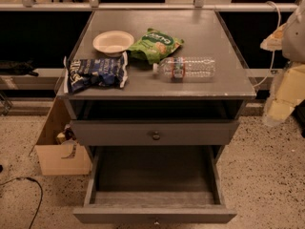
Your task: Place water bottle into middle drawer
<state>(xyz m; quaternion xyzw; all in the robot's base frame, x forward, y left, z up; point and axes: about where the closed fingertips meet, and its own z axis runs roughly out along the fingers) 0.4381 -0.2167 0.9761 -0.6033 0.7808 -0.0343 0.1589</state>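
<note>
The water bottle (pixel 187 68) lies on its side on the grey cabinet top (pixel 209 32), white cap pointing left, red-and-green band round its middle. The middle drawer (pixel 190 215) is pulled wide open below, and its inside shows nothing in it. The like-fronted drawer above it (pixel 114 133) is closed. My gripper (pixel 279 109) hangs at the right edge of the view, beside the cabinet's right side, above the level of the top and apart from the bottle.
A green snack bag (pixel 155 44), a dark blue chip bag (pixel 95 73) and a white paper bowl (pixel 113 42) lie on the top, left of the bottle. A cardboard box (pixel 57 154) stands on the floor at the left. A cable (pixel 33 187) runs over the floor.
</note>
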